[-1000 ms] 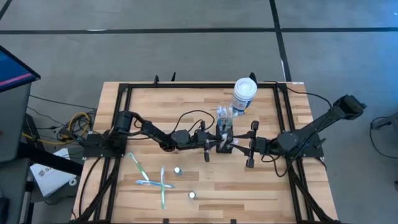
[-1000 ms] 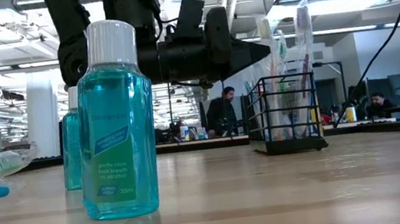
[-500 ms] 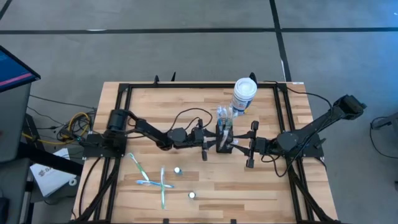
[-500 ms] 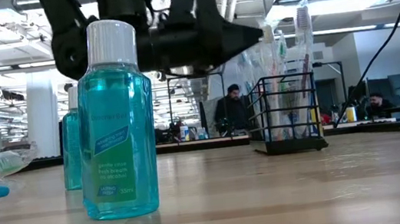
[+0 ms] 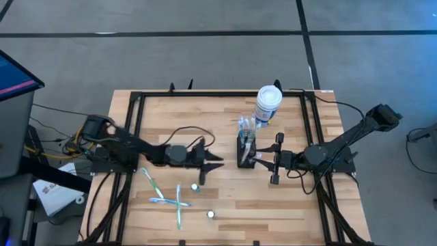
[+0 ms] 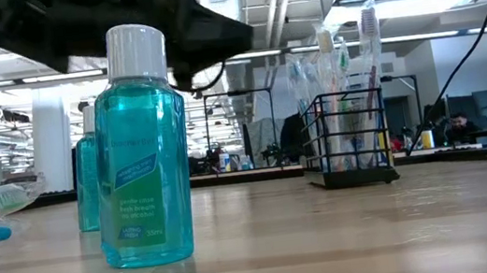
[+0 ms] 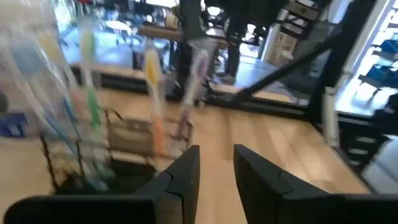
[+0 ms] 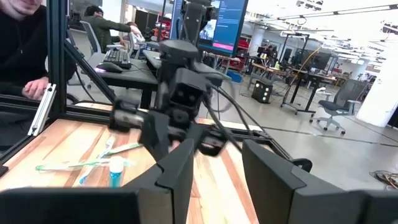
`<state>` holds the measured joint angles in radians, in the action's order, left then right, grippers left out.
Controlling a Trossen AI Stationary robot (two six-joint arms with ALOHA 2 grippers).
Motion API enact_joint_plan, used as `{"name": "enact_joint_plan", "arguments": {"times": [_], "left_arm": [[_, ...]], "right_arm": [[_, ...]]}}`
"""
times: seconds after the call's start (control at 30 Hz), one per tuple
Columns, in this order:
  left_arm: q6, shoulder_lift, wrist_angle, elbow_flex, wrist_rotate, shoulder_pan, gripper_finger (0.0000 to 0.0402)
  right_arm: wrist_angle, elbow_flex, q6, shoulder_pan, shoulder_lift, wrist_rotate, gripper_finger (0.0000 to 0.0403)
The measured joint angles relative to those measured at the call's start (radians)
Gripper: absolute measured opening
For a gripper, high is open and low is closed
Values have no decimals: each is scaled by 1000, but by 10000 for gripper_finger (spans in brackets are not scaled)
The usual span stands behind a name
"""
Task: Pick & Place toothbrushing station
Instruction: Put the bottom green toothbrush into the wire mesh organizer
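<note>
1. Left gripper [image 5: 213,161] has withdrawn toward 9 o'clock, clear of the small black wire toothbrushing station [image 5: 245,152]; fingers slightly parted, empty.
2. Station stands at table centre, loaded with upright toothbrushes [image 6: 339,58].
3. Right gripper [image 5: 263,158], at 3 o'clock just beside it, is parted, holding nothing.
4. Probably light, stiff, top-heavy; grip the upper wire rim.

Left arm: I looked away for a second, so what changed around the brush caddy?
The left gripper came away from the caddy, fingers now open, and drew back toward its own side. The caddy, canister and right gripper stayed put.
</note>
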<state>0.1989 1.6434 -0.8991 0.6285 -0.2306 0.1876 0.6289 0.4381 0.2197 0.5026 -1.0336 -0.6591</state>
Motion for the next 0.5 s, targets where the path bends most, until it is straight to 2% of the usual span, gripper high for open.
{"name": "enact_joint_plan", "arguments": {"times": [0.33, 0.5], "left_arm": [[252, -249, 74, -174, -33, 125, 92], [406, -314, 88, -246, -33, 183, 92]], "right_arm": [[3, 0, -3, 0, 0, 0, 128], [0, 0, -3, 0, 0, 0, 128]]}}
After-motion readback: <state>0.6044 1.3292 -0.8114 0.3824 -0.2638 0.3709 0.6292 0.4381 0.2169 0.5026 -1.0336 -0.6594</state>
